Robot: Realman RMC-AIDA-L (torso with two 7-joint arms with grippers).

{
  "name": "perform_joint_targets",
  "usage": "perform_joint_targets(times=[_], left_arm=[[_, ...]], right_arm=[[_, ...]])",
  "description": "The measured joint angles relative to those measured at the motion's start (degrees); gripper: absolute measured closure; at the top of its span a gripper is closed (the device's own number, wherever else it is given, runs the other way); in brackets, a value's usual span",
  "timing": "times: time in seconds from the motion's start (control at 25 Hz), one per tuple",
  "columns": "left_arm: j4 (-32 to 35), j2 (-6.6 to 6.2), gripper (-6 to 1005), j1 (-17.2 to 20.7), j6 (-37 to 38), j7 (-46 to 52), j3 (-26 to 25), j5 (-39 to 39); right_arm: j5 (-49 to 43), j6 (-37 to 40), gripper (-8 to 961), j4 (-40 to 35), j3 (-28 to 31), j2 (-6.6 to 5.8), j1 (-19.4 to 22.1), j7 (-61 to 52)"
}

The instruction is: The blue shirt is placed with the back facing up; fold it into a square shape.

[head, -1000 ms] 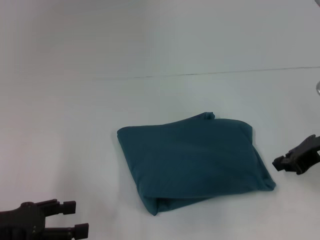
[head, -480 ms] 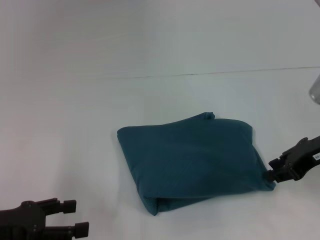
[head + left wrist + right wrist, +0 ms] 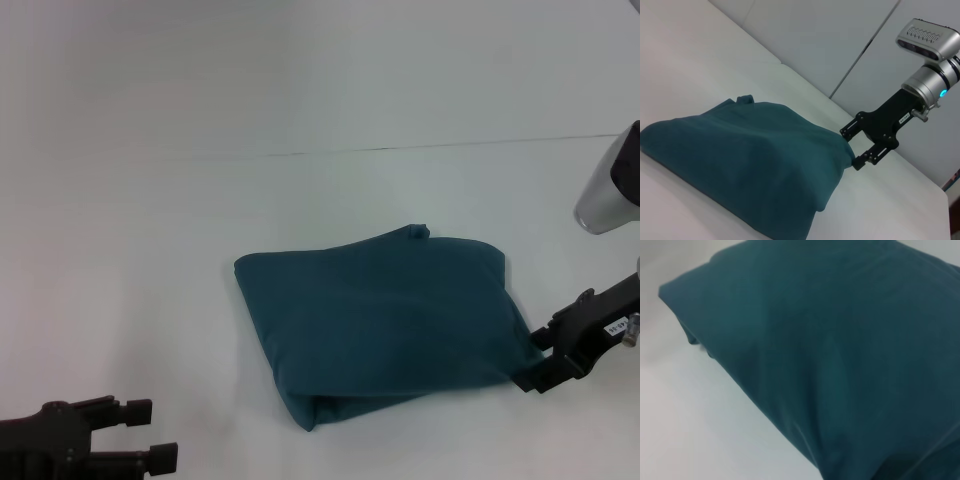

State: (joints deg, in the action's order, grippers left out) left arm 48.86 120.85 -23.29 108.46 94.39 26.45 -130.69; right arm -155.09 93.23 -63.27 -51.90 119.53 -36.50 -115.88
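The blue shirt (image 3: 385, 320) lies folded into a rough square in the middle of the white table (image 3: 140, 240), plain side up. My right gripper (image 3: 532, 366) is at the shirt's near right corner. The left wrist view shows the right gripper (image 3: 854, 147) open, with one finger above and one below that corner of the shirt (image 3: 740, 155). The shirt (image 3: 840, 350) fills most of the right wrist view, very close. My left gripper (image 3: 150, 435) is open and empty at the near left, well apart from the shirt.
A thin dark seam (image 3: 400, 149) runs across the table behind the shirt. Bare white table lies on all sides of the shirt. A grey panelled wall (image 3: 840, 45) stands behind the table in the left wrist view.
My right gripper has moved left and nearer, from beside the shirt to its near right corner, with more of the arm now in view. The shirt and left arm have not moved.
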Motion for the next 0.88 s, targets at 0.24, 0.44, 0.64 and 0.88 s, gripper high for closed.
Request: perform_joint_targets(times=[0.24,0.44,0.64,0.88], left_arm=[[0.00,0.00,86,0.00,-0.10,0.00,-0.08,0.00],[0.01,0.06,92,0.00,-0.15,0.00,-0.08,0.00],[0.01,0.08,97,0.00,-0.20,0.00,-0.08,0.00],[0.01,0.08,104,0.01,-0.58,0.00,-0.03,0.00]], right_arm=[[-0.66,-1.60,242,1.19,-1.24,0.14,0.00,-0.45],[-0.22,-2.13,250,2.19,-1.19,0.08,0.09,0.07],[0.44,-0.95,253,2.75,-1.16,0.06,0.12,1.30],[1.09,0.91,417,3.01,0.22,-0.21,0.02,2.80]])
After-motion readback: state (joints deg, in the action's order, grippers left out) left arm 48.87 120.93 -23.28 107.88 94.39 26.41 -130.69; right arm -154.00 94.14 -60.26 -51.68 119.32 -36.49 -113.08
